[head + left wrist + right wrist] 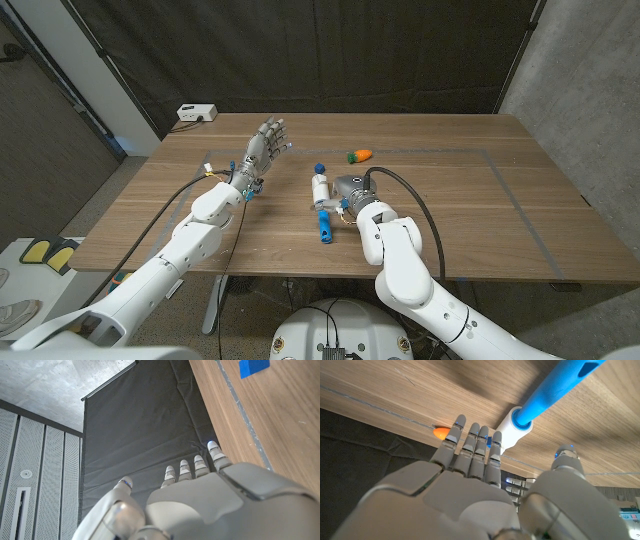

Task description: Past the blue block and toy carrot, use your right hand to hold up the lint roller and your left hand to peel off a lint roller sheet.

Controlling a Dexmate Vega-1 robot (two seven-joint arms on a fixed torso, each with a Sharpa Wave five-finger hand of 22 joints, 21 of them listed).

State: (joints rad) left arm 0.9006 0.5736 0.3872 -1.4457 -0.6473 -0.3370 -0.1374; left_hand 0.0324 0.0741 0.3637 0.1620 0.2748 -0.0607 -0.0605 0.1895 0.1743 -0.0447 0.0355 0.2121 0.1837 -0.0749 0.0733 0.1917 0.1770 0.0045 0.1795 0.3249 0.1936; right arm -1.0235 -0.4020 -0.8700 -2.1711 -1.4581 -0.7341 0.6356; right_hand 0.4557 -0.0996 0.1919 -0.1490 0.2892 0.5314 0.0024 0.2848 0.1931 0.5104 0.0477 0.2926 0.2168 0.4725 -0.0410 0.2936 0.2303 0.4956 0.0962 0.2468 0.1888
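Lint roller (321, 206) lies on the wooden table (480, 215) near its middle, not yet lifted.

Its blue handle points toward the near edge, white roll toward the far side. The right hand (347, 190) sits just right of the roll, fingers spread, gripping nothing. The left hand (264, 148) hovers well to the left, open and empty. Beyond the roller lie the blue block (319, 167) and, further right, the toy carrot (360, 155).

Right hand (470, 495): I see my fingers spread, holding nothing.
Lint roller (540, 402): upper right, blue handle, white roll.
Toy carrot (440, 433): orange, beyond my fingertips.
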